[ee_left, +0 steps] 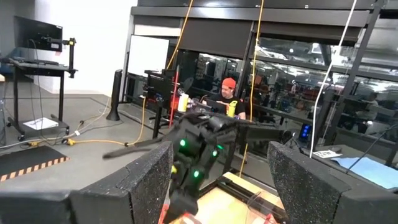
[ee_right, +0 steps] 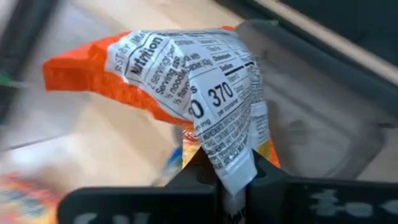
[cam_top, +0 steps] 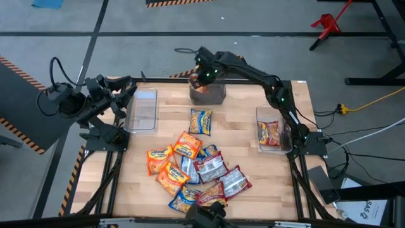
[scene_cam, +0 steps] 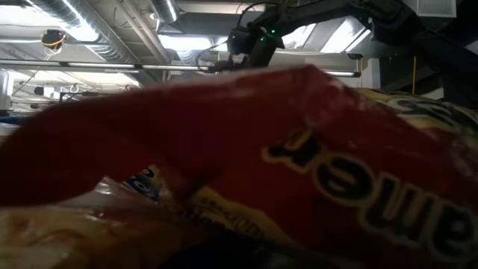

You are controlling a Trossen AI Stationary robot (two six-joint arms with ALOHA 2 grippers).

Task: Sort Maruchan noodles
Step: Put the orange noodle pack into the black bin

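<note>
My right gripper (cam_top: pixel 202 78) hangs above the clear bin (cam_top: pixel 209 95) at the table's far middle, shut on an orange noodle packet (ee_right: pixel 186 81) whose printed nutrition side faces the wrist camera. Several more noodle packets (cam_top: pixel 193 171) lie piled on the near middle of the table. A blue-and-yellow packet (cam_top: pixel 200 121) lies apart, farther back. One packet (cam_top: pixel 268 133) lies in the right bin (cam_top: pixel 283 140). My left gripper (cam_top: pixel 126 88) waits open at the far left, held level, and between its fingers (ee_left: pixel 152 180) it sees the right arm. My right gripper (ee_right: pixel 233 186) pinches a crumpled end of the orange packet (ee_right: pixel 233 158) between its two fingers. The fingers slant down from the right. The packet hangs beyond the fingertips, bent over, clear of the table and above the far bin.
A clear bin (cam_top: pixel 143 111) stands at the far left beside my left gripper. A red packet (scene_cam: pixel 299 164) lies right before the low camera and fills that view. A person (ee_left: pixel 229 93) sits in the room beyond the table. Bare wood shows between the pile and the bins.
</note>
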